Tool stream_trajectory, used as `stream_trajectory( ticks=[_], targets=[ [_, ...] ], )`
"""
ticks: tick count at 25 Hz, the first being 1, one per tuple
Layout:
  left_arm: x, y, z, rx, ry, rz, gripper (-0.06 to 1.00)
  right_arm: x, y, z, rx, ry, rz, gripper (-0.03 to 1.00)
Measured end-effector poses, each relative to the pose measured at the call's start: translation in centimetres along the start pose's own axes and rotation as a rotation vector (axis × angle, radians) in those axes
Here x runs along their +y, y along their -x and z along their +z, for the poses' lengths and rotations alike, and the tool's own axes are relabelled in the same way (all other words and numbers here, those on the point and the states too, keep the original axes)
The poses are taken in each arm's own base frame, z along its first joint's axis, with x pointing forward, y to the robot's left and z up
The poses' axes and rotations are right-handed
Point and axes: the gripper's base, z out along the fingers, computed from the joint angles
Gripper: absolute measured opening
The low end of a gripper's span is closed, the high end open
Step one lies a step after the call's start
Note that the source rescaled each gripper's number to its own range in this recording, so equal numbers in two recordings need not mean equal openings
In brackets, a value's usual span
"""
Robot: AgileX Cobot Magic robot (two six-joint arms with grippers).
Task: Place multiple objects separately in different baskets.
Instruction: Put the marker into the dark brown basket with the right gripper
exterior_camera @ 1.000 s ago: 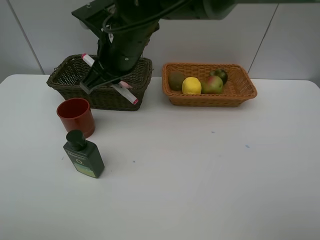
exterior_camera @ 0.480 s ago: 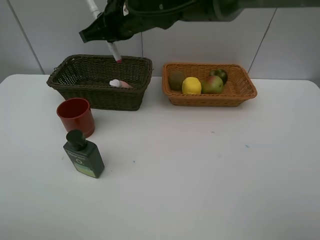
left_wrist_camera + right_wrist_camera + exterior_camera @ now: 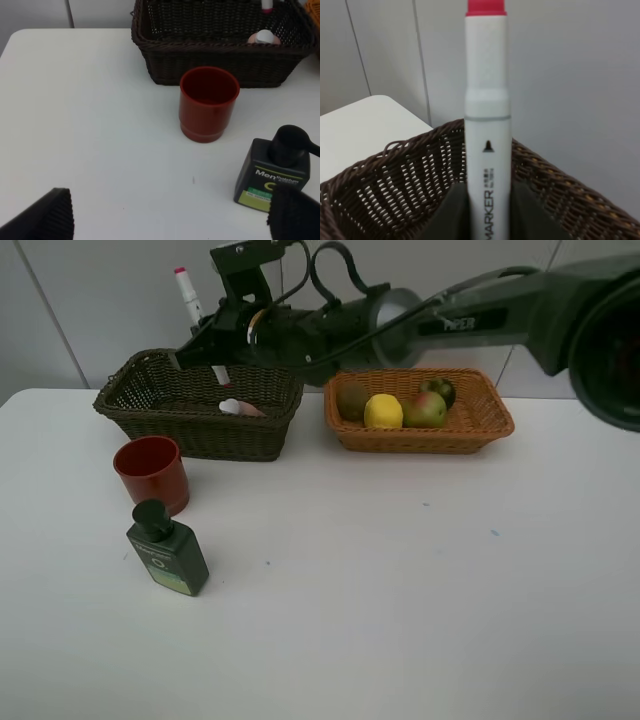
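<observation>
— Where is the white marker (image 3: 187, 295) sitting now?
— The right gripper (image 3: 210, 340) is clamping it near-upright over the dark basket's (image 3: 200, 435) back rim, lower than half a second ago; the left gripper (image 3: 170, 215) is gaping wide, holding nothing, near the red cup (image 3: 209, 104).

- Dark olive-brown basket (image 3: 200, 435), deep, upper left; a pink bottle (image 3: 240, 408) lies inside on its side.
- White marker (image 3: 188, 295) with red cap, nearly upright above that basket's rear, clamped in the right gripper (image 3: 215, 345).
- Light orange-tan basket (image 3: 430, 440), shallow, upper right of centre, holds brown kiwi (image 3: 352, 400), yellow lemon (image 3: 383, 411), green-red pear (image 3: 425, 410) and dark green fruit (image 3: 438, 390).
- Red cup (image 3: 152, 475), upright, just in front of the dark basket.
- Dark green bottle (image 3: 168, 555), black cap, just below the cup.
</observation>
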Motion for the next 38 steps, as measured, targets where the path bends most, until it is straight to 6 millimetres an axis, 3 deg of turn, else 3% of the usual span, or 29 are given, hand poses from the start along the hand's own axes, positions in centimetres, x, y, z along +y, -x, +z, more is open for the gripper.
stream_trajectory(
  ticks=[5, 12, 21, 38],
  targets=[
    [0.0, 0.0, 0.0, 0.0, 0.0, 0.0, 1.0, 0.5, -3.1, 1.5, -0.019, 0.017, 0.005, 0.0],
    [0.0, 0.0, 0.0, 0.0, 0.0, 0.0, 1.0, -0.3, -5.6, 3.0, -0.02, 0.006, 0.013, 0.0],
    [0.0, 0.0, 0.0, 0.0, 0.0, 0.0, 1.0, -0.8, -5.5, 4.1, -0.034, -0.007, 0.012, 0.0],
    [0.0, 0.0, 0.0, 0.0, 0.0, 0.0, 1.0, -1.2, -5.9, 4.1, -0.009, -0.016, 0.014, 0.0]
  ],
)
